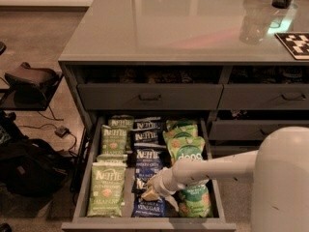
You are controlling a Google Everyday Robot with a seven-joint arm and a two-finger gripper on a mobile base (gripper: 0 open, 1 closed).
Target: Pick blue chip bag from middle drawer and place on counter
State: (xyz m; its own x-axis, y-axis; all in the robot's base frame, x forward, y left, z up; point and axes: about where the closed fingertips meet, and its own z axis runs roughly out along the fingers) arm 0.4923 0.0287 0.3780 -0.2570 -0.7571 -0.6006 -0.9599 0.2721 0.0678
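Note:
The middle drawer point(83, 187) is pulled open below the counter point(178, 23). A column of dark blue Kettle chip bags runs down its middle, from the back point(147, 125) to the front, where the nearest blue chip bag point(147, 208) shows "VINEGAR". My gripper point(150, 191) reaches in from the right on a white arm. It sits low over the front blue bags, between the third bag point(148, 159) and the nearest one. It hides part of the bag beneath it.
Green Kettle bags point(106, 187) fill the drawer's left column and green "dang" bags point(186, 150) the right. Shallower drawers with bar handles point(149, 97) sit above. A glass point(254, 23) and a checkered board point(295, 43) stand on the counter. A black bag point(29, 168) and cables lie on the floor at left.

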